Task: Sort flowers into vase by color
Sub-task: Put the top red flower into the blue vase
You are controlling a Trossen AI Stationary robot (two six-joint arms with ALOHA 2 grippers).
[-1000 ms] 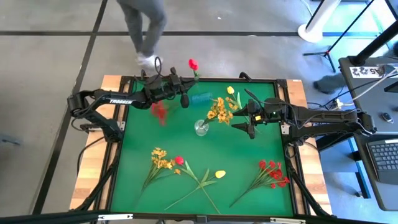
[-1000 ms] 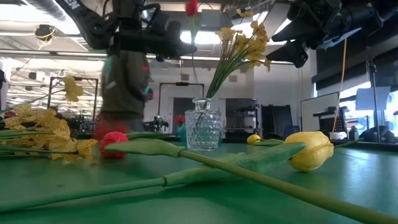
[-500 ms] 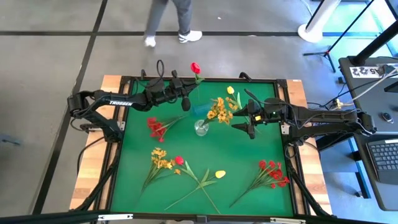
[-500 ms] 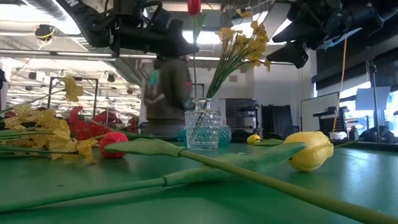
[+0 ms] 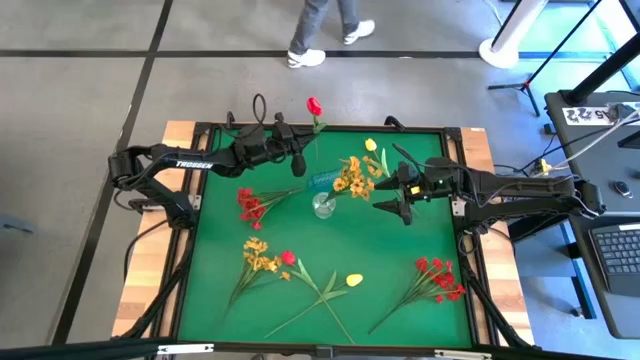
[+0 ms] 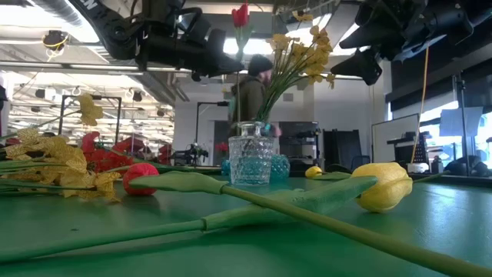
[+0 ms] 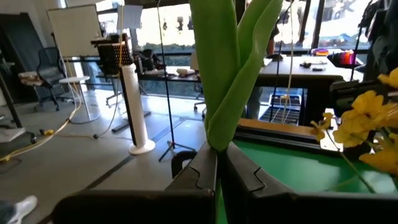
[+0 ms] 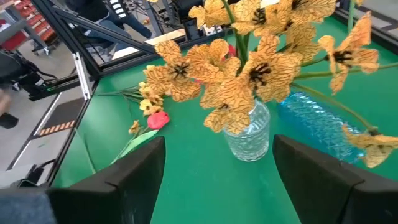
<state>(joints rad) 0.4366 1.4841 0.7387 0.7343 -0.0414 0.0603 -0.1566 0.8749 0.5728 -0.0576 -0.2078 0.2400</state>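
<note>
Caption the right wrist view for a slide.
Open right gripper faces the clear vase of yellow-orange flowers, with a blue vase lying beside it.

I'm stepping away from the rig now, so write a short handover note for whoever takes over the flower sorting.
Left gripper: shut on the red bud stem, raised near the table's far edge.
Right gripper: open, empty, beside the clear vase.
Done: one yellow-orange sprig is in the clear vase.
Left: blue vase lies tipped over; red sprigs, a yellow-orange sprig and loose buds remain on the mat.
</note>
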